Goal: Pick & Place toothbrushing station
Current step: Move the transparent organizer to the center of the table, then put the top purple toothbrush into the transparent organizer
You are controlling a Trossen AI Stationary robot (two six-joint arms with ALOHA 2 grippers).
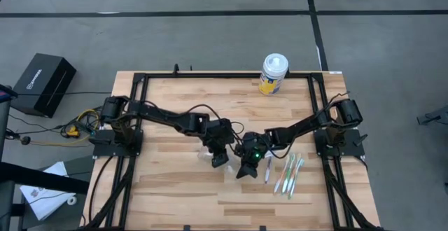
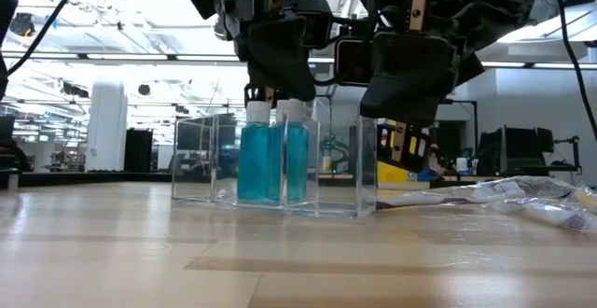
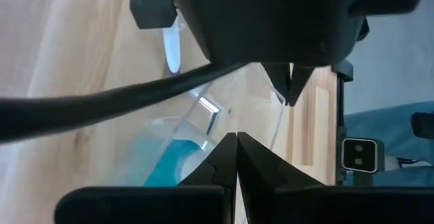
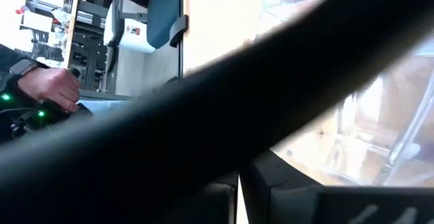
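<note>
A clear plastic box (image 2: 201,159) stands upright on the table's middle (image 1: 207,149). Two teal tubes with white caps (image 2: 254,163) (image 2: 296,163) stand inside it. My left gripper (image 1: 219,159) is shut at the box's top, over the tube caps (image 2: 275,98). My right gripper (image 1: 245,169) is shut at the box's top right corner (image 2: 373,117). Several slim toothbrushes (image 1: 288,175) lie flat on the table, to the right of my right gripper. In the low view they show as crinkled wrapping (image 2: 522,194). My left gripper comes slanting down from the table's left and is shut at the box's top rim (image 3: 207,108), above the tubes. Its fingertips are shut on nothing. The box stands upright with its bottom (image 2: 270,207) on the table. My right gripper comes slanting down from the table's right and is shut at the top of the box's right wall (image 2: 367,135). Its own body hides the place of contact. That wall stands upright below the fingers.
A white canister with a yellow label (image 1: 274,73) stands at the table's far edge. A black frame (image 1: 140,119) runs along the table's sides and far edge. Bare wood (image 1: 175,196) lies toward the near edge. A person's hand (image 4: 51,88) shows beyond the table.
</note>
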